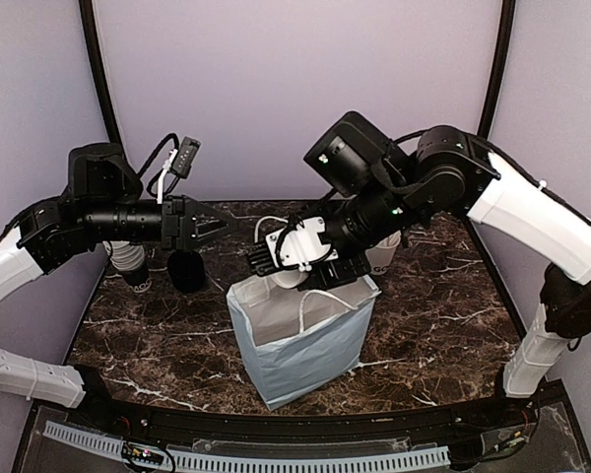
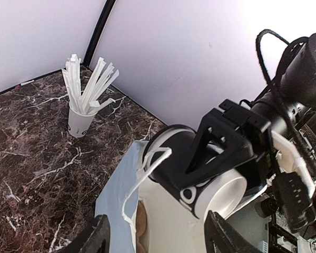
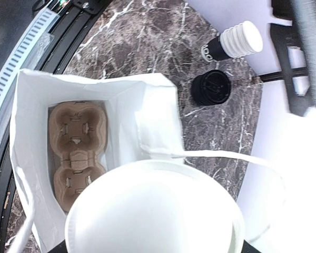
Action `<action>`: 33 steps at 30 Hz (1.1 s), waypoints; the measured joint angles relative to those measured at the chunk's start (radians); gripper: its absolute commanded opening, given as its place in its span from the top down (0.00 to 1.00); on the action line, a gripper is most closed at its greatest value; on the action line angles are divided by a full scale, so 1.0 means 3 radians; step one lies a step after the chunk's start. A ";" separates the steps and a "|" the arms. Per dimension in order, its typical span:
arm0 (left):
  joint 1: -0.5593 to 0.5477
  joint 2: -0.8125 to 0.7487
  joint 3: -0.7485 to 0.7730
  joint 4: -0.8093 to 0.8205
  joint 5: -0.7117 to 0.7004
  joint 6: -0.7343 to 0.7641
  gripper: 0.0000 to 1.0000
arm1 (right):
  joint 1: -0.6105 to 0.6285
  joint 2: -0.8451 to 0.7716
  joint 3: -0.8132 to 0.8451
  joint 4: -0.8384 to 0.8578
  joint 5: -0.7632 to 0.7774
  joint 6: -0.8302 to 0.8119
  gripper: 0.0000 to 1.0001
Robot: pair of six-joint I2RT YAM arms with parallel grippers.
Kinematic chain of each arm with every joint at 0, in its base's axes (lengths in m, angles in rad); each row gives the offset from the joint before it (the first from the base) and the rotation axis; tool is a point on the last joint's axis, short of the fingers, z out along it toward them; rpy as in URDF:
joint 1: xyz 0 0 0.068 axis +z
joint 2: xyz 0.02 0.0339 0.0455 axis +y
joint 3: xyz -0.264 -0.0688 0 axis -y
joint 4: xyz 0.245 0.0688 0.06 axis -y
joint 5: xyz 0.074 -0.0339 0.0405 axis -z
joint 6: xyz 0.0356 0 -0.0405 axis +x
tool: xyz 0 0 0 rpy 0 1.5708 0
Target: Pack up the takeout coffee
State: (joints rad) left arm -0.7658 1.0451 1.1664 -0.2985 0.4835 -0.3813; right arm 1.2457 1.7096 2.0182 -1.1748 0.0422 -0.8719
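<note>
My right gripper [image 1: 288,258] is shut on a takeout coffee [image 2: 221,192] with dark sides and a white base. It holds the cup tilted over the mouth of the white paper bag [image 1: 295,340]. The cup's white end [image 3: 155,211] fills the lower half of the right wrist view, hiding the fingers, and its lid end is hidden. A brown cup carrier [image 3: 76,150] lies at the bottom of the bag. A stack of black lids [image 1: 185,269] [image 3: 211,87] stands on the table left of the bag. Above it, my left gripper [image 1: 215,229] [image 2: 158,237] hangs open and holds nothing.
A stack of lidless cups [image 1: 128,261] [image 3: 234,42] stands at the back left, beside the black lids. A white cup of white sticks [image 2: 83,113] [image 1: 384,254] stands at the back, behind the right arm. The bag's string handle [image 2: 139,182] hangs loose at its rim.
</note>
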 measured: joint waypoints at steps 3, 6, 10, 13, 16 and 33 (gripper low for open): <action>0.0000 0.0013 0.0000 -0.0064 -0.0046 0.0031 0.37 | 0.0009 0.0000 0.0183 -0.0025 0.0079 0.0013 0.66; 0.0000 0.0027 0.0006 -0.0120 -0.0071 0.0042 0.37 | 0.0013 -0.0020 0.0411 0.0001 0.0201 0.0032 0.60; 0.0000 0.0032 0.0046 -0.0159 -0.0088 0.0048 0.36 | 0.0003 -0.0267 0.0445 0.0153 0.0487 0.0038 0.58; 0.0000 0.0076 0.0107 -0.0175 -0.0056 0.0050 0.36 | -0.0174 -0.0603 0.0272 0.0264 0.0636 0.0057 0.58; 0.0000 0.0177 0.0168 -0.0186 0.0032 0.0052 0.36 | -0.0596 -0.1047 -0.0306 0.0366 0.0735 0.0066 0.56; -0.0299 0.0926 0.0528 -0.0858 0.0359 0.0458 0.43 | -0.1273 -0.1944 -0.3881 0.0454 0.0717 -0.0226 0.47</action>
State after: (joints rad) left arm -0.8555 1.3228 1.3247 -0.5560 0.5911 -0.2440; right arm 0.8639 1.1263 0.8539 -1.0386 0.2573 -0.9398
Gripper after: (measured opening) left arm 0.604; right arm 0.596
